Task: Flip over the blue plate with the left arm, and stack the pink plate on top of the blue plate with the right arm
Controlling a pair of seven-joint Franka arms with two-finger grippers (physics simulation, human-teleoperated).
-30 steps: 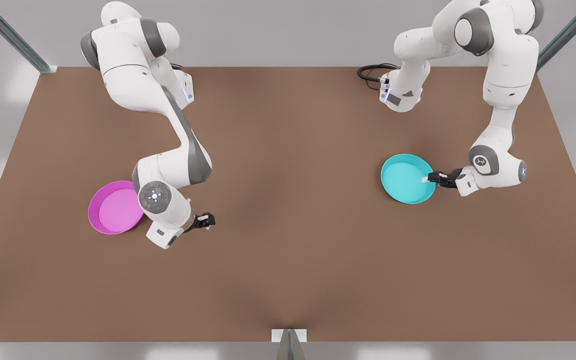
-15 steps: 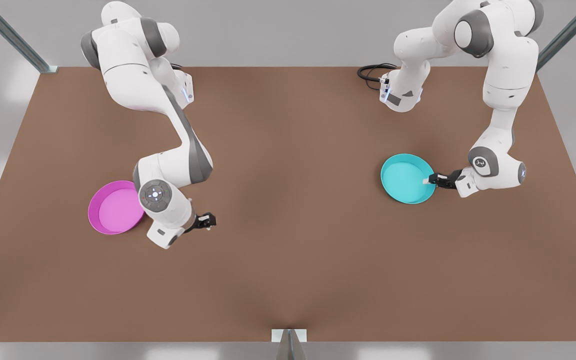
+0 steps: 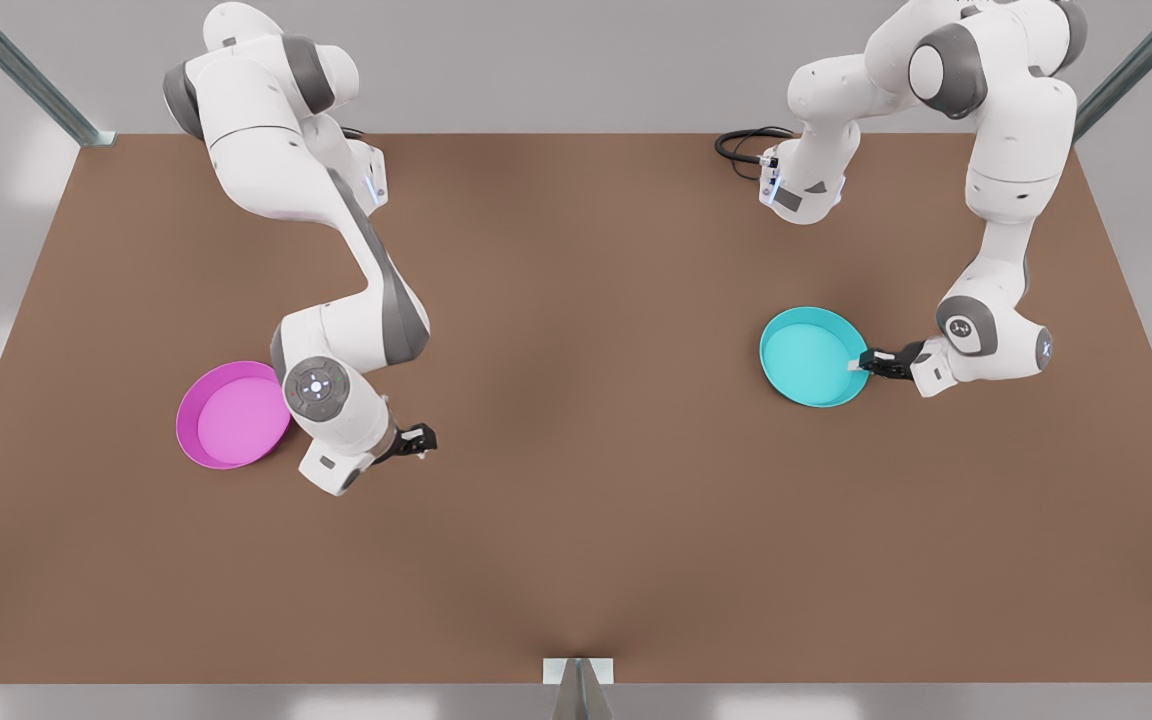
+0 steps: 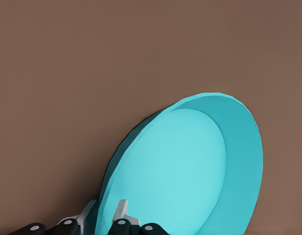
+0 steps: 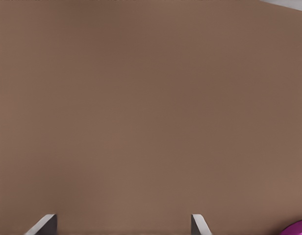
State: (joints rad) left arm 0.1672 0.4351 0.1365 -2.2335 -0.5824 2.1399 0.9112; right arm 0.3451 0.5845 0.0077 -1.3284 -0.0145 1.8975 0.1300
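Brown matte tabletop (image 3: 576,480) is carrying both dishes. Left gripper (image 3: 858,362) is clamping the blue plate (image 3: 811,355) by its rim on the front view's right; since a second ago the plate is edging slightly leftward, so the flip looks just begun. Right gripper (image 3: 426,437) is hanging spread apart, waiting beside the pink plate (image 3: 231,418). Both plates: round, shallow, smooth, raised rims.

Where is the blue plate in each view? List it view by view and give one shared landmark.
Front view: the blue plate lies on the front view's right, the left gripper pinching its rim.
Left wrist view: the plate looms close, rim between the fingers.
Right wrist view: absent.
Shared landmark: the brown table.
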